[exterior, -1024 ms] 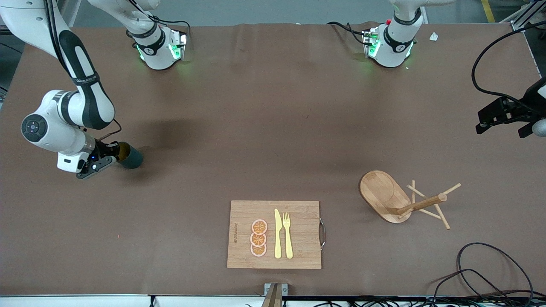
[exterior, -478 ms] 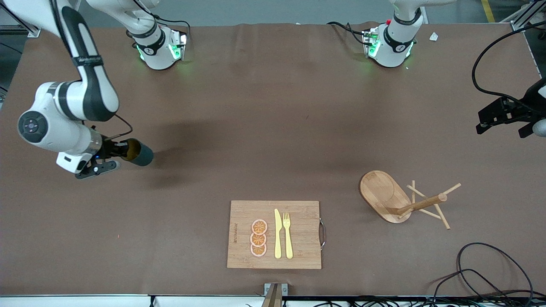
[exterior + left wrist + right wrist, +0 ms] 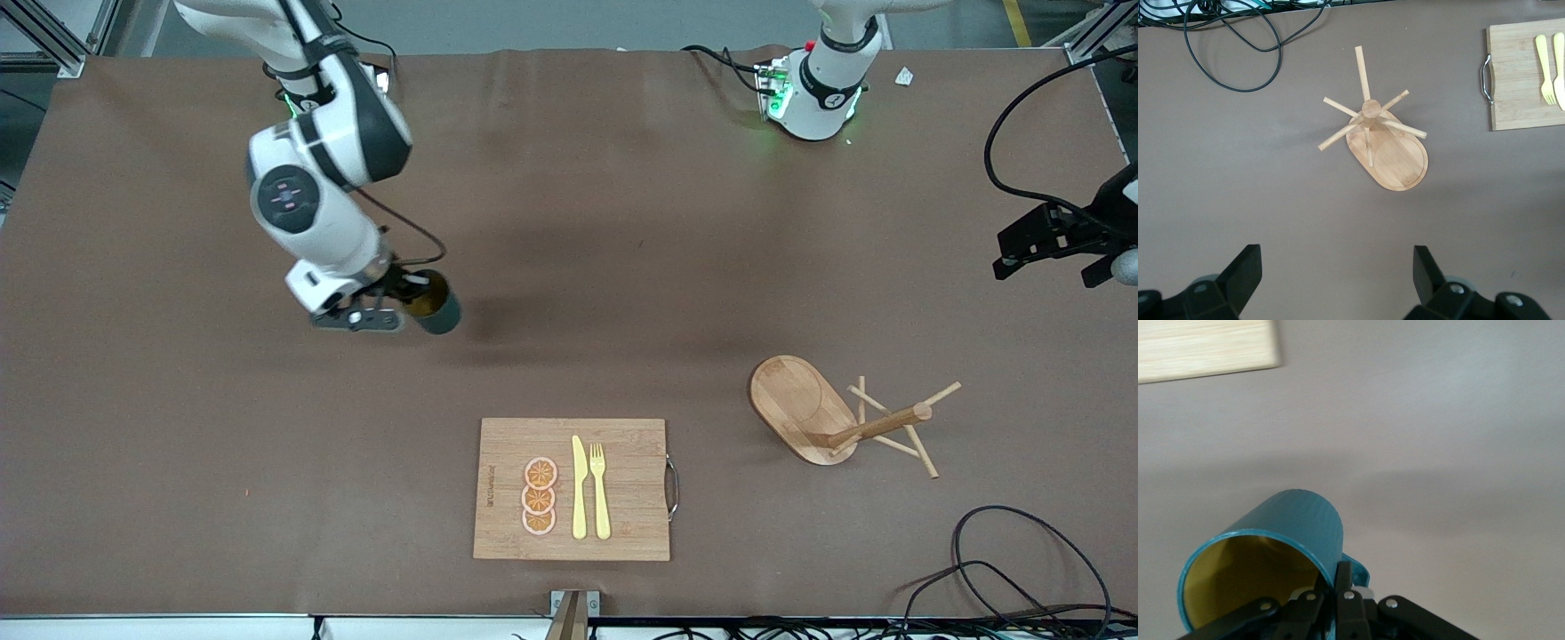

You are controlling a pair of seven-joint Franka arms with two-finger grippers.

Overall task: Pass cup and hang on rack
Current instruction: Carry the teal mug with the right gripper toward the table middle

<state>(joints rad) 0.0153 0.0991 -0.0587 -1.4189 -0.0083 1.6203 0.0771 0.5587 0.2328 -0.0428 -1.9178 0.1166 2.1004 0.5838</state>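
Right gripper (image 3: 402, 305) fingers pinch the ribbed teal mug (image 3: 435, 308) rim, airborne mid-desk; left gripper (image 3: 1335, 283) fingers spread, waiting; handover and wooden mug tree (image 3: 836, 418) hang remain.

Ribbed, satin teal cup (image 3: 1298, 527); pale bare-wood rack (image 3: 831, 418); matt brown table covering (image 3: 622, 267).

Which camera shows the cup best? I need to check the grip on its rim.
The right wrist view: the cup fills its lower left, yellow inside showing, with the right gripper shut on its rim by the handle. The front view shows the cup small and tilted. The left wrist view misses it.
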